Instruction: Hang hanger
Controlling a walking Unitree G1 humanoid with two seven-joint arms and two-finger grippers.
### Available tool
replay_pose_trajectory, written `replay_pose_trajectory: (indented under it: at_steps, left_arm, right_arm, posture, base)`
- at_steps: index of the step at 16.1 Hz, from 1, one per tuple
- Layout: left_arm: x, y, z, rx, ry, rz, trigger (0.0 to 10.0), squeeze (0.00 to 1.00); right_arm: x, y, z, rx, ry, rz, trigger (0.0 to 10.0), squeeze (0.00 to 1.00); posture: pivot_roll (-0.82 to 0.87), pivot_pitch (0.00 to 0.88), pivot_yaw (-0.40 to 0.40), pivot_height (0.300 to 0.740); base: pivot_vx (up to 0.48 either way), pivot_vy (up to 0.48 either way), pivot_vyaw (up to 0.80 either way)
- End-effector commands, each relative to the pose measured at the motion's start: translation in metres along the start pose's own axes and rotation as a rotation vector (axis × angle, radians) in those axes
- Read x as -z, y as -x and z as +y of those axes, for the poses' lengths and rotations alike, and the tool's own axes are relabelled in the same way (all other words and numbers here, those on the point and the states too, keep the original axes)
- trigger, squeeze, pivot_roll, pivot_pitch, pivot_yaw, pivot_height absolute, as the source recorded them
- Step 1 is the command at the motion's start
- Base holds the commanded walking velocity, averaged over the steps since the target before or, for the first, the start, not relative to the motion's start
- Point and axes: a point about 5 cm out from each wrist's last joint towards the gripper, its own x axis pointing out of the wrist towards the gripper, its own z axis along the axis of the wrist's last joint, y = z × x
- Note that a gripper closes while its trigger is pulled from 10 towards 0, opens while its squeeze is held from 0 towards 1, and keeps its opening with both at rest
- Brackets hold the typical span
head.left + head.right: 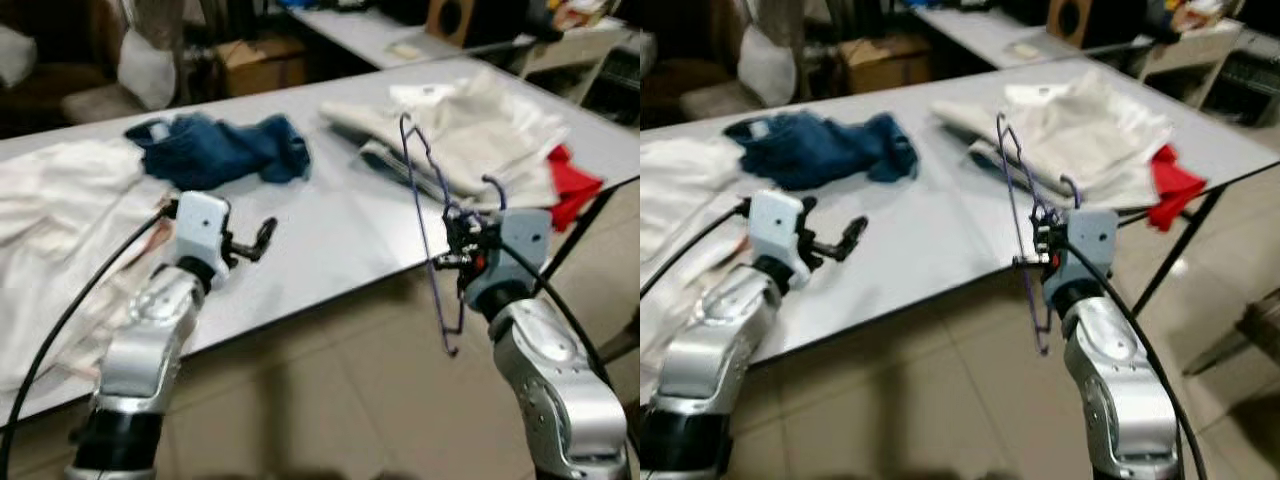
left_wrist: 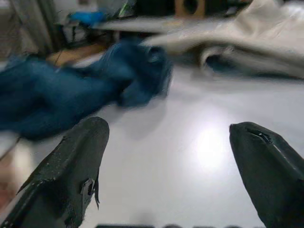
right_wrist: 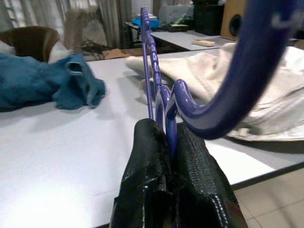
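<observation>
Closest in, the right gripper [image 1: 462, 262] is clamped tight on the purple hanger [image 1: 424, 215], and the right wrist view confirms it: both black fingers [image 3: 147, 156] pressed together with the thin purple wire pinched between them. The hanger stands on edge in that grip, at the near edge of the white table [image 1: 330, 240], one end reaching up over the tabletop, the other dropping below the edge toward the tiled floor [image 1: 350, 400], its hook [image 3: 237, 80] curling close past the wrist camera. Over on the left, the left gripper [image 1: 252, 240] hovers above the table's near part, fingers [image 2: 71, 166] spread wide apart with nothing between them, just bare white surface under it. Off to its left, white cloth [image 1: 60, 215] is spread across that end of the table. Moving up the table, a crumpled blue garment [image 1: 220, 148] lies just beyond the left gripper. To the right, past the hanger, a pile of cream-coloured clothing [image 1: 470, 130] sprawls across the top, with a red garment [image 1: 572, 185] at its right, draped at the table's edge. Farther back, a cardboard box [image 1: 262, 62] sits on the floor, and there's a second table [image 1: 370, 30] behind.
</observation>
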Motion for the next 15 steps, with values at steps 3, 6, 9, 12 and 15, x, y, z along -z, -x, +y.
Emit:
replay_pose_trajectory:
  at_steps: [3,6,9,12,15]
  left_arm:
    - [-0.003,0.002,-0.006,0.047,0.015,-0.050,10.0,0.00]
    - [-0.002,-0.001,-0.005,0.002,0.063,-0.078,10.0,0.00]
    - [-0.004,-0.004,-0.005,0.003,0.062,-0.080,10.0,0.00]
    - [-0.003,-0.005,-0.008,0.014,0.067,-0.090,10.0,0.00]
    - [-0.003,-0.006,-0.014,0.034,0.064,-0.093,10.0,0.00]
  right_arm:
    - [0.004,0.003,0.000,0.000,-0.047,-0.002,10.0,0.00]
    - [0.005,-0.002,0.001,0.009,-0.101,-0.023,10.0,0.00]
    - [0.004,-0.002,0.004,-0.014,-0.093,-0.032,10.0,0.00]
    - [0.004,-0.003,-0.001,0.004,-0.103,-0.037,10.0,0.00]
    - [0.005,-0.003,-0.003,0.003,-0.094,-0.031,10.0,0.00]
  posture:
    - [-0.15,0.000,0.036,0.740]
    - [-0.16,0.000,0.037,0.740]
    - [-0.16,0.000,0.036,0.740]
    - [-0.16,0.000,0.037,0.740]
    - [-0.15,0.000,0.037,0.740]
  base:
    - [0.000,0.000,0.00]
    - [0.095,0.000,0.00]
    - [0.326,0.000,0.00]
    - [0.339,0.000,0.00]
    - [0.340,0.000,-0.53]
